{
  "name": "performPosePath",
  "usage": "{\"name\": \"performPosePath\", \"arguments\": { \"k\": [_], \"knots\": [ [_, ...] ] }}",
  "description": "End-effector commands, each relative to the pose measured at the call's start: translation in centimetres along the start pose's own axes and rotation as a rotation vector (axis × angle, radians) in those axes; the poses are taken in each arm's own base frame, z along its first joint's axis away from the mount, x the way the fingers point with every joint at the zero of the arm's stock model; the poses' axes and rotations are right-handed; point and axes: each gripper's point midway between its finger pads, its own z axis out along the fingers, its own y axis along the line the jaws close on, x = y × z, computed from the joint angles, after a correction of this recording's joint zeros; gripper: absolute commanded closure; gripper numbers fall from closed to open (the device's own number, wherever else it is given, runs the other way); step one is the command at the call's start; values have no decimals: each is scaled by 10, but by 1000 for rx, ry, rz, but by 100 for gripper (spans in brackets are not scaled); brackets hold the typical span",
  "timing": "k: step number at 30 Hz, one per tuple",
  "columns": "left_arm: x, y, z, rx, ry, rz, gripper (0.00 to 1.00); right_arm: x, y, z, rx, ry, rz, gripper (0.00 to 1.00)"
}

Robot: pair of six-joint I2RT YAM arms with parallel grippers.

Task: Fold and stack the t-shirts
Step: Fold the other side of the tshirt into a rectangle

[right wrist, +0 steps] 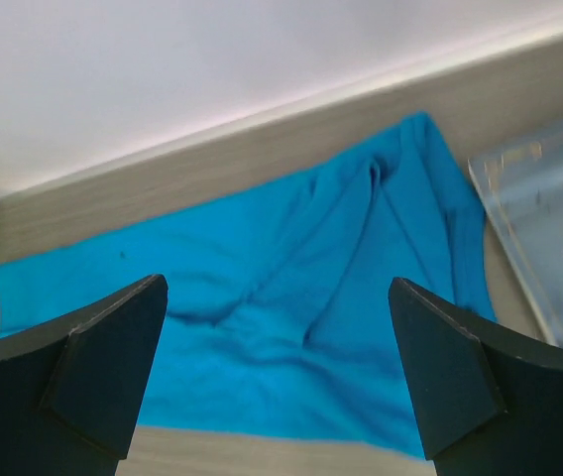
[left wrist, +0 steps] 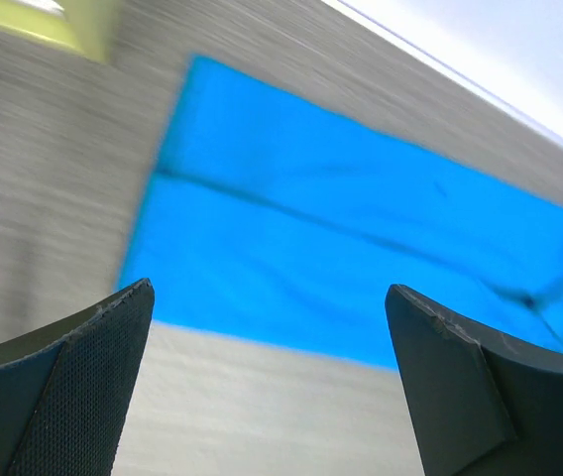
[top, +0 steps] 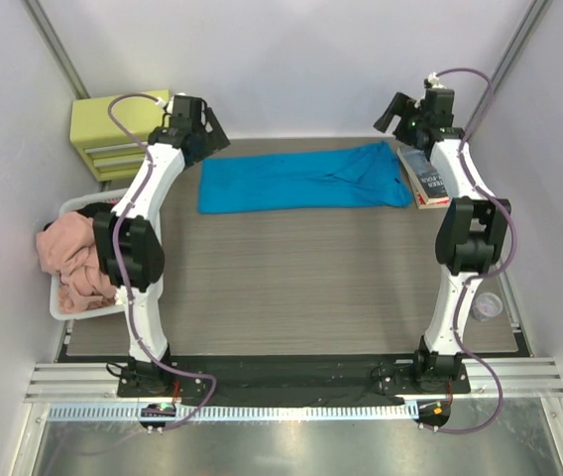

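**Fingers spread wide over a blue shirt lying crosswise**

Dark fingers (left wrist: 73, 387) fill the bottom corners of both wrist views, set far apart with nothing between them. The left gripper (top: 207, 134) and the right gripper (top: 397, 111) both stand open and hold nothing. Each hangs above one end of the cloth.

Below them lies the blue shirt (top: 301, 178), folded into a long strip on the far part of the table. Its long axis runs left to right, parallel to the far edge. The left end is flat and squared off. The right end is broader and creased, with folds fanning out from a pucker near the far edge (no collar shows, so I cannot tell which end is the neck). That right end sits just beside a book (top: 428, 180). Whether the two touch I cannot tell.

At the left edge a white basket (top: 75, 204) holds a crumpled pink shirt (top: 68, 258), which spills over its rim. Behind the basket stands a yellow drawer unit (top: 113, 134).
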Motion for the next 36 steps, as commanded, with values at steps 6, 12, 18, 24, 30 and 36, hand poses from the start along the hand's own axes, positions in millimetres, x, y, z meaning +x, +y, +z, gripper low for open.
{"name": "performPosePath", "arguments": {
  "k": [6, 12, 18, 24, 30, 36],
  "knots": [
    [70, -36, -3, 94, 104, 1, 0, 78, 6, -24, 99, 21, 96, 0],
    [80, -37, 43, 64, 101, 2, 0, 93, -17, 14, 159, 37, 89, 0],
    [92, -33, 81, 39, 135, -11, 0, 101, -28, 45, 174, 44, 90, 0],
    [118, -7, 105, -26, 194, -31, 0, 135, -47, 60, 208, 107, 101, 0],
    [143, 23, 111, -122, 255, -29, 0, 166, -69, 53, 283, 156, 103, 0],
    [157, 43, 93, -179, 288, -22, 0, 179, -76, 26, 318, 179, 85, 0]
  ]
}}
